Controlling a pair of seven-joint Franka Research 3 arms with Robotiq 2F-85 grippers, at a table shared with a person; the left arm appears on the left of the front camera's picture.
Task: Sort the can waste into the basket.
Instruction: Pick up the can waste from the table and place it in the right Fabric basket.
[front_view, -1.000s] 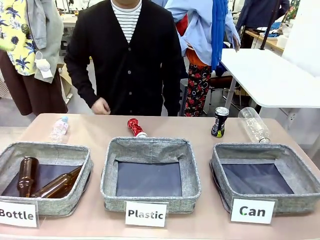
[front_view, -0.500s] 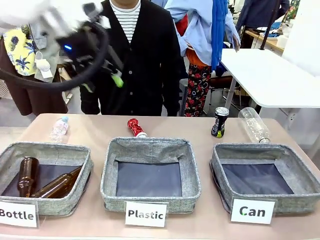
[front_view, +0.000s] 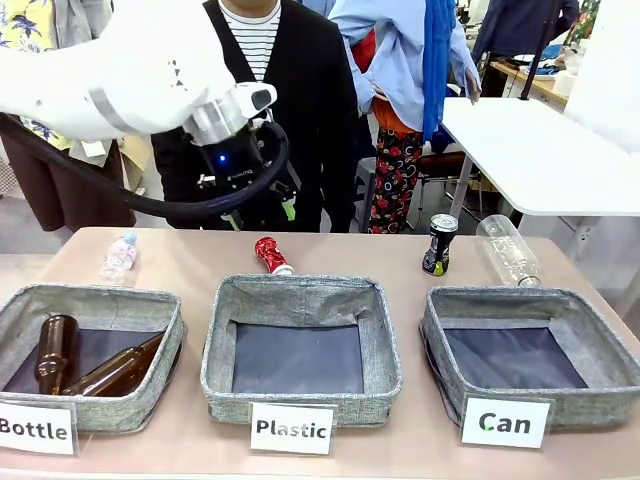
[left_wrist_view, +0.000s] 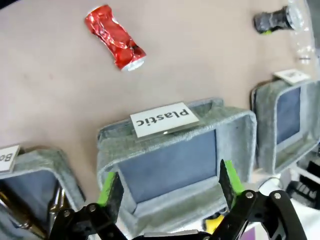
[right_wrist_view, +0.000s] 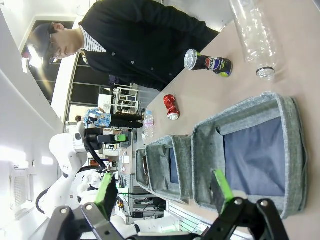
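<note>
Table (front_view: 180, 262): 1 red can (front_view: 270, 254), 1 black can (front_view: 438, 244); 3 baskets (front_view: 530, 296).

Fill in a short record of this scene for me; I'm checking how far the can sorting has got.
red can: lying on the table behind the Plastic basket
black can: standing on the table behind the Can basket
Can basket: no cans in it yet
left gripper: open, in the air above the Plastic basket
right gripper: open, holding nothing
</note>
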